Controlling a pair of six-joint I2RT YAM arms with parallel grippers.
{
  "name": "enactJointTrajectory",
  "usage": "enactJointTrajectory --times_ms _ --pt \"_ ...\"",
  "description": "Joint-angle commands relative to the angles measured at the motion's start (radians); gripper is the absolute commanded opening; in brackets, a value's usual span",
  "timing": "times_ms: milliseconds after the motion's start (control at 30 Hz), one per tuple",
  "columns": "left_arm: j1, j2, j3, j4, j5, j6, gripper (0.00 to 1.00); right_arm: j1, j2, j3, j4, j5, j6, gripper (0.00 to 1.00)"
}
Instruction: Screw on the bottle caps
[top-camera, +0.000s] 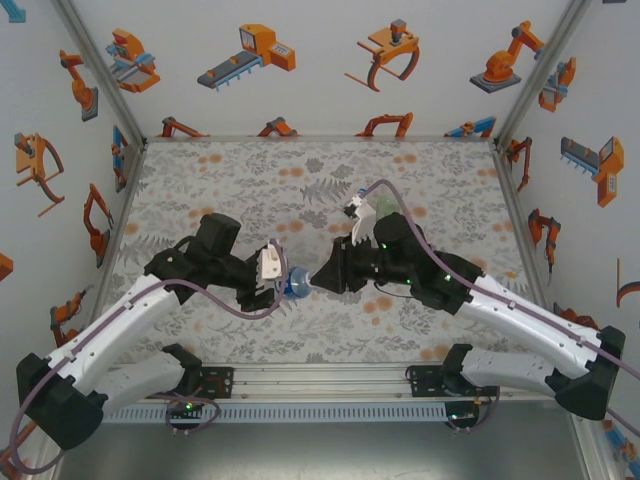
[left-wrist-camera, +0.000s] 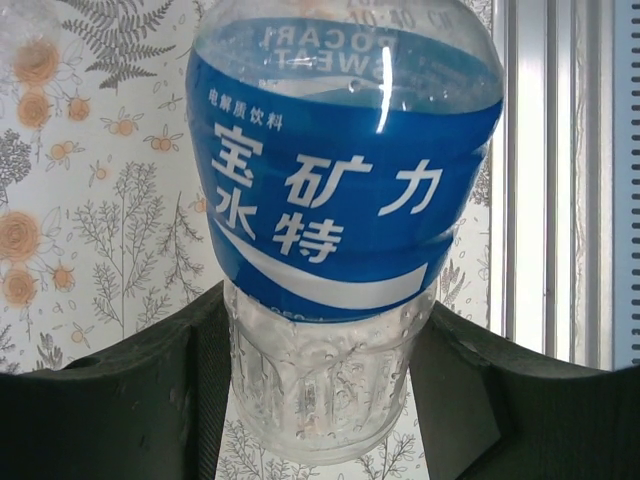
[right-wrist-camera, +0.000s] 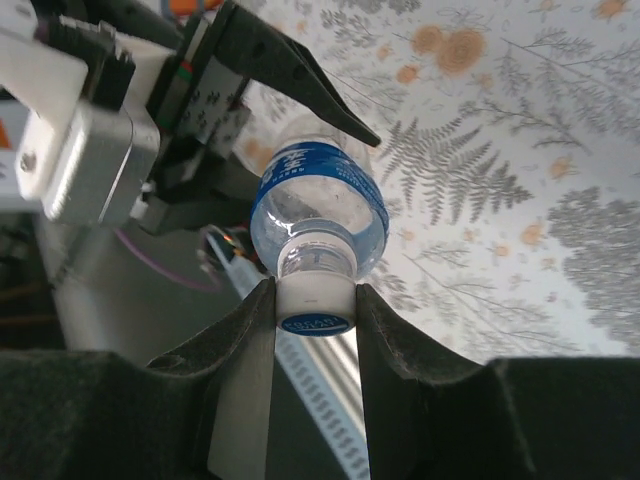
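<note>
Over the flower-patterned counter (top-camera: 250, 170), the left claw (left-wrist-camera: 320, 390) grips the blue-labelled bottle (left-wrist-camera: 345, 230) around its body, while the right claw (right-wrist-camera: 313, 330) is clamped on the cap (right-wrist-camera: 315, 300) at its neck. Screwing seems in hand; next, the cap needs twisting tight against a steady bottle.

The see-through plastic bottle with a blue label (left-wrist-camera: 345, 230) shines glossy; its small whitish plastic cap (right-wrist-camera: 315, 305) and the floral-printed tabletop (top-camera: 420, 190) look matt.

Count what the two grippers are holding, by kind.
Blue-labelled bottle: 1, clamped in the left gripper.
Bottle cap: 1, on that bottle's neck, pinched by the right gripper.
Total: 2.
</note>
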Motion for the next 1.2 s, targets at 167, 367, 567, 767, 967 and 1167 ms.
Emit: enactJointTrajectory --times_ms 167,367,567,767,967,1167 --pt "-0.009 -0.034 0.016 0.128 0.091 -0.016 0.00 -0.052 0.045 0.003 0.019 -0.119 0.291 0.20" --pt "-0.009 -0.036 0.016 0.134 0.056 -0.028 0.00 -0.097 0.081 0.054 -0.085 -0.176 0.290 0.13" --pt "-0.006 -0.029 0.020 0.159 -0.086 -0.112 0.00 -0.122 0.064 0.103 -0.230 -0.114 0.181 0.11" --pt "0.044 -0.024 0.022 0.207 -0.187 -0.183 0.00 -0.126 0.090 0.160 -0.438 -0.045 0.055 0.11" --pt "0.116 -0.057 0.003 0.291 -0.187 -0.282 0.00 -0.117 0.260 0.159 -0.587 -0.021 -0.036 0.11" --pt "0.152 -0.073 0.022 0.319 -0.278 -0.408 0.00 -0.082 0.464 0.166 -0.631 0.022 -0.119 0.12"
